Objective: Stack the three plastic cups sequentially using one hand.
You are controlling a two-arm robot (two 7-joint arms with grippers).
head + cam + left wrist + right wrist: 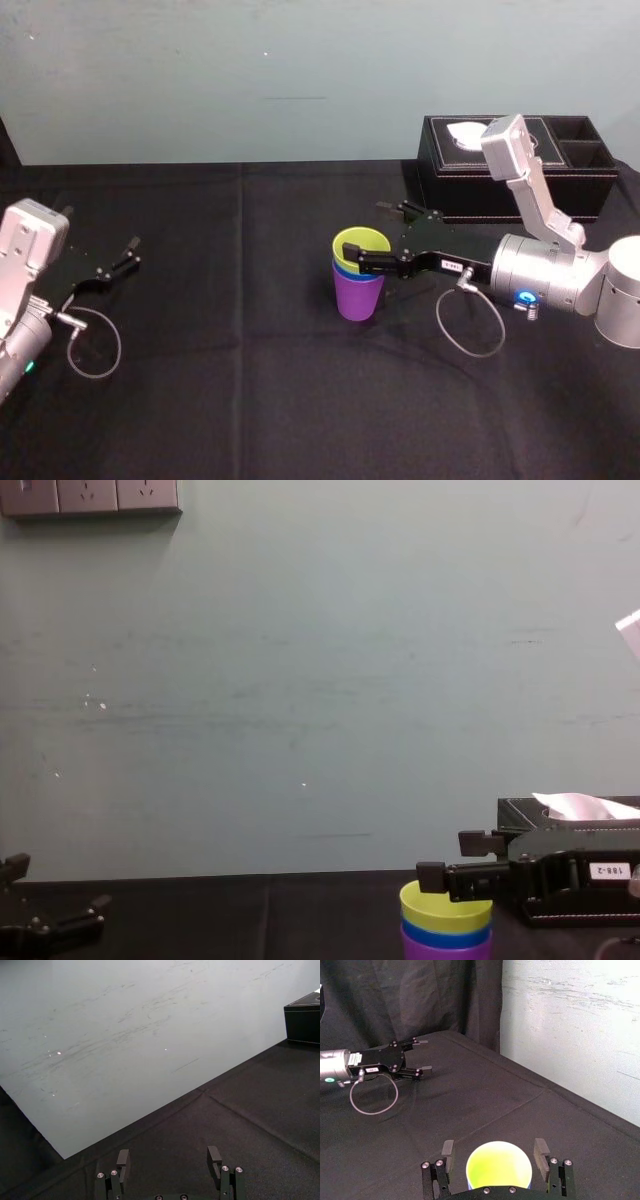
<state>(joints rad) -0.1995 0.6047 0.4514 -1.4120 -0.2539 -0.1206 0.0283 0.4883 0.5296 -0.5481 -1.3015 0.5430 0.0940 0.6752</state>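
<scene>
Item: three plastic cups, nested in one stack near the middle of the black-draped surface (pixel 250 400), a little towards the right.
- Order: purple cup (pixel 360 297) at the bottom, blue cup (pixel 343 269) inside it, yellow-green cup (pixel 362 243) on top.
- Long axis: vertical. The mouths face up, the narrow ends face down, and the stack stands upright.
- Visibility: the blue cup shows as a thin rim band, with its body sunk in the purple one. The chest view's lower edge cuts off the purple cup's base.

Item: right pincer (pixel 362 236), bearing a white label (pixel 612 871).
- Position: it reaches in level from the right, at the height of the top cup's rim.
- State: spread apart, with one finger on either side of the yellow-green cup. The wrist view shows a gap at one finger. I cannot tell whether the other finger touches.

Item: left pincer (pixel 130 252).
- Position: low over the surface at the far left, well apart from the stack.
- State: fingers parted, holding nothing.

Item: black tissue box (pixel 520 190), at the back right, behind the right arm.
</scene>
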